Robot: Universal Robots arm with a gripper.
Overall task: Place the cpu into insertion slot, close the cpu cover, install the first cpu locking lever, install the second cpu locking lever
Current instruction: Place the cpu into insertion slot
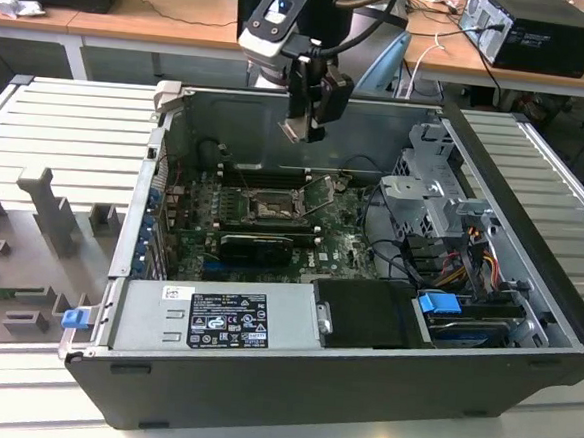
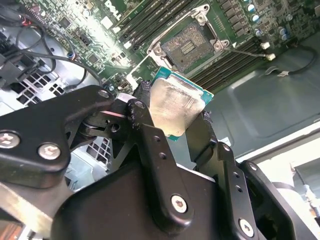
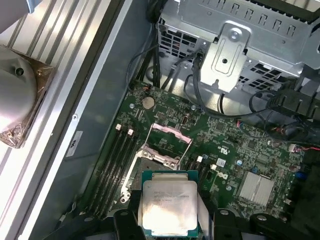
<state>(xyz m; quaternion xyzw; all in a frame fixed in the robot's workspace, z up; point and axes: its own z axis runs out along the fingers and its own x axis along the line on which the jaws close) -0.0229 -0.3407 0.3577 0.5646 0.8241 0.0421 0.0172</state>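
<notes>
Gripper point(image 1: 300, 129) clamped on the cpu point(image 1: 294, 129), fingers pinching two opposite edges, nothing else in the grasp. Same hold visible in both wrist views: cpu point(image 2: 175, 107) between the black fingers point(image 2: 142, 107), silvery face up toward the second wrist camera; cpu point(image 3: 167, 207) flat and square-on in the first wrist view, gripper point(image 3: 170, 222) around it.

Carried in the air, above the open computer case point(image 1: 361, 384), near its far wall, touching nothing. Not yet seated.

Insertion slot point(image 1: 271, 210) on the green motherboard point(image 1: 345, 243), below the gripper and a little toward the exterior view's left, well apart in height. Dark centre bare in the second wrist view point(image 2: 187, 46), no chip inside. Partly hidden behind the held chip in the first wrist view point(image 3: 147, 164).

Cpu cover point(image 3: 171, 131) tipped up off the socket, window frame standing open, so no block over the slot.

Judged key relation: slot down and slightly offset from the chip, chip edges looking roughly parallel to socket frame edges in the first wrist view. Placing step under way, cover and levers not yet done.
</notes>
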